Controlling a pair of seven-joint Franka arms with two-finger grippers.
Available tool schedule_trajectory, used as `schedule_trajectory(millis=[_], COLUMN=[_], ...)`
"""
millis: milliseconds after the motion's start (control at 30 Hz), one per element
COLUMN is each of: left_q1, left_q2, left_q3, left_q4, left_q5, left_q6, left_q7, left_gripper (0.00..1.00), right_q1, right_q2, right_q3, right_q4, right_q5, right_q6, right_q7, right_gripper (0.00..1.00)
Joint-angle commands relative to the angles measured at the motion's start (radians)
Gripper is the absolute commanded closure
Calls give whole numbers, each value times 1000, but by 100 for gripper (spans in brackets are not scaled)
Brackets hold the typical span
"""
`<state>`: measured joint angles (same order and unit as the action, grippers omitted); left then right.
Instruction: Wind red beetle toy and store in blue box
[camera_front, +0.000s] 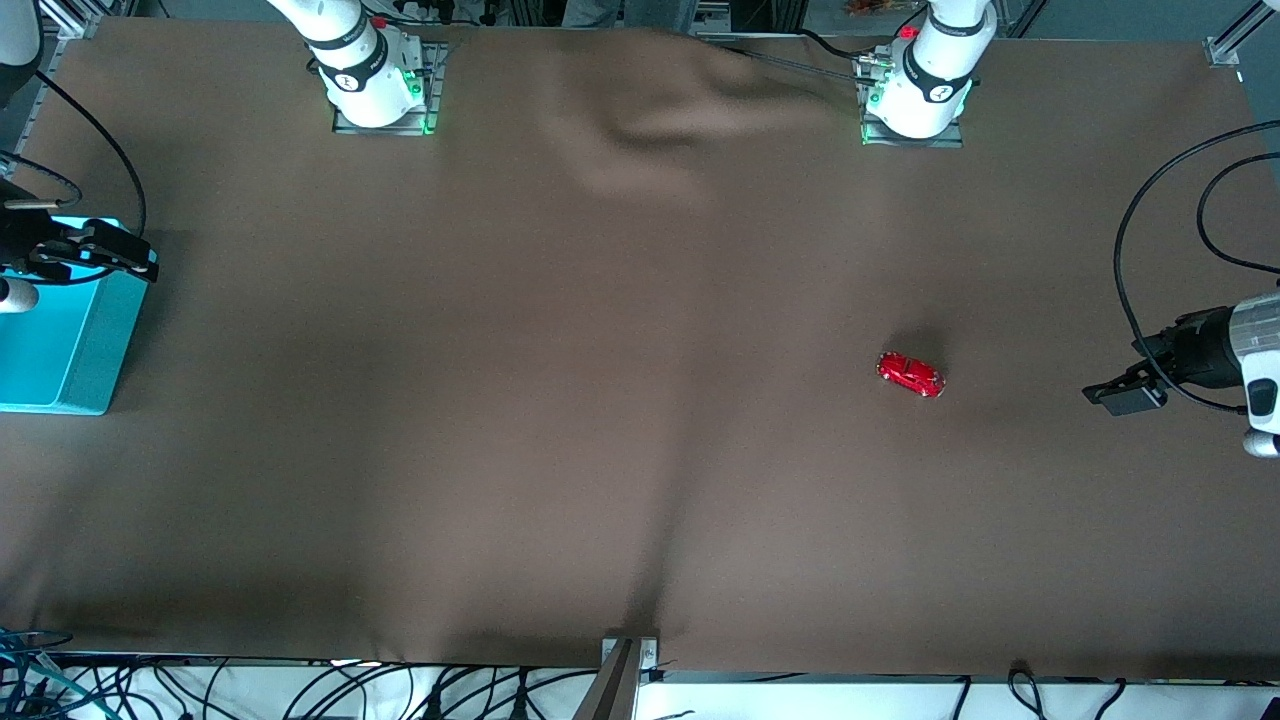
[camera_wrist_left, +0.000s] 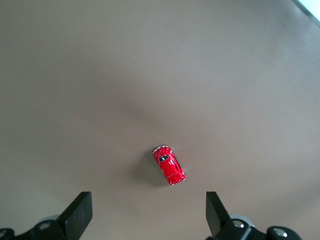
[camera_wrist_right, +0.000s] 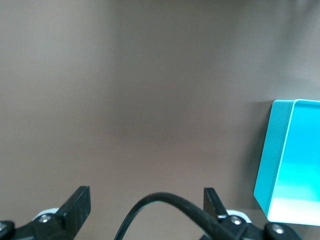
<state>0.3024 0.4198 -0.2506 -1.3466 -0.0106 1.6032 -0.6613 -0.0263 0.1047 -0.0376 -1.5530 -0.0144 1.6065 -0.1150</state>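
The red beetle toy (camera_front: 911, 373) stands on its wheels on the brown cloth, toward the left arm's end of the table. It also shows in the left wrist view (camera_wrist_left: 169, 165). My left gripper (camera_front: 1122, 393) is open and empty, held above the cloth beside the toy and apart from it; in its wrist view (camera_wrist_left: 148, 217) the toy lies just ahead of the fingertips. The blue box (camera_front: 62, 345) stands open-topped at the right arm's end and shows in the right wrist view (camera_wrist_right: 274, 150). My right gripper (camera_front: 112, 255) is open and empty over the box's edge (camera_wrist_right: 145, 207).
A brown cloth (camera_front: 560, 400) with soft folds covers the table. The arm bases (camera_front: 375, 90) (camera_front: 915, 100) stand at the edge farthest from the front camera. A black cable (camera_wrist_right: 170, 202) loops between the right gripper's fingers. More cables (camera_front: 300, 690) hang below the nearest edge.
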Motion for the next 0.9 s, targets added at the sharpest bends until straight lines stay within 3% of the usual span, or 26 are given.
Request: schedule_trajectory(millis=[0,400,868], left_q1=[6,4,-9], left_q2=[7,20,10], left_q3=[-3,-10,-56], left_q4=[-19,-143,-353], left_q5=[-23,-94,-86], left_q6=[-6,64,277], left_q7=[-119,-356,-485], left_gripper=[0,0,0], right_q1=[-6,-4,-3], right_q2=[10,10,12], right_q3=[2,4,5], right_q4=[30,30,30], right_q5=[16,16,16], right_q6=[-8,-8,-7], right_q7=[-17,-17,-17], right_gripper=[0,0,0])
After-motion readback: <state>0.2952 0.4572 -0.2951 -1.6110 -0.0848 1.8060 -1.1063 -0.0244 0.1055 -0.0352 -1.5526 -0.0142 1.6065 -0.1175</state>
